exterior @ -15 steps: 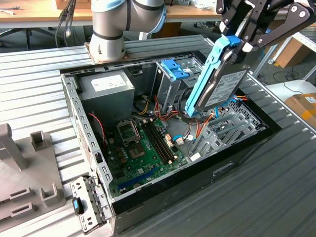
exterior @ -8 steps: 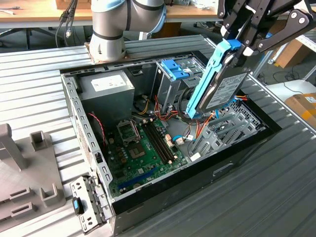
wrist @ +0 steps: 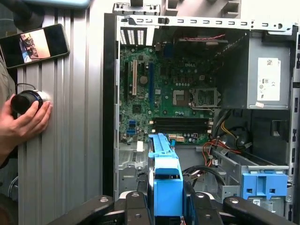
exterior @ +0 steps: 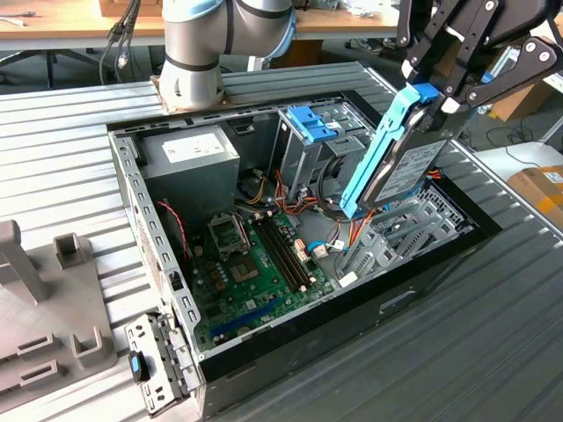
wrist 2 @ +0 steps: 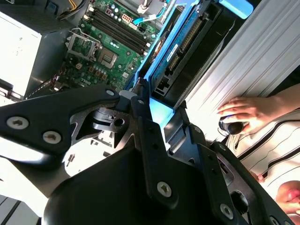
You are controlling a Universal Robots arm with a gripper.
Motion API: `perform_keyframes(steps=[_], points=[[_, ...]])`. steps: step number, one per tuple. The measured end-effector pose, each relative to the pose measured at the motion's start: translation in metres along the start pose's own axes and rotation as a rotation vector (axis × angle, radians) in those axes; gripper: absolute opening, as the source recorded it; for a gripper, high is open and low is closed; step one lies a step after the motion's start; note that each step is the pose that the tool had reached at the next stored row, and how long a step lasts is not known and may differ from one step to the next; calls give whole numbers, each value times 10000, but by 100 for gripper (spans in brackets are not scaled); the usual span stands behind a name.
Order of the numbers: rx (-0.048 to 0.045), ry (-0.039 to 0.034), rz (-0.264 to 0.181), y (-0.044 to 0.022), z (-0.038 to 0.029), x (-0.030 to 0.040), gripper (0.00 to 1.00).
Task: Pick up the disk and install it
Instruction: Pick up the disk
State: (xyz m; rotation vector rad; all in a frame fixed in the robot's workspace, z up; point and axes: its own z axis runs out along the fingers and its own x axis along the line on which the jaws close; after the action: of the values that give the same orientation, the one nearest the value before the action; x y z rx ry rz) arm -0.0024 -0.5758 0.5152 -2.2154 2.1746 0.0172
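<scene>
The disk (exterior: pixel 400 154), a black hard drive with bright blue rails, hangs steeply tilted above the exterior view's right end of the open computer case (exterior: pixel 132 185). My gripper (exterior: pixel 440 95) is shut on its upper end, at the blue tab. Its lower end hovers over a grey metal bay (exterior: pixel 406 233) inside the case, apart from it. In the second wrist view the disk (wrist 2: pixel 187 47) reaches out from between my black fingers (wrist 2: pixel 140 101). The first wrist view has the blue rail (wrist: pixel 164 178) rising from my gripper (wrist: pixel 166 204) over the case floor.
Inside the case lie a green motherboard (exterior: pixel 255 264), a grey power supply (exterior: pixel 189 154) and a tall cage topped by a blue clip (exterior: pixel 310 123). A person's hand (wrist: pixel 23 122) rests on a knob beside the case, near a phone (wrist: pixel 35 44). A grey fixture (exterior: pixel 44 290) stands at the exterior view's left.
</scene>
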Motion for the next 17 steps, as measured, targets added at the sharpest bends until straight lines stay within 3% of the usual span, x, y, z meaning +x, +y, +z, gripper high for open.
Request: perform_keyframes(steps=[4, 17], points=[[0, 21, 0, -81, 54, 6, 36], [-1, 21, 0, -89, 54, 6, 36]])
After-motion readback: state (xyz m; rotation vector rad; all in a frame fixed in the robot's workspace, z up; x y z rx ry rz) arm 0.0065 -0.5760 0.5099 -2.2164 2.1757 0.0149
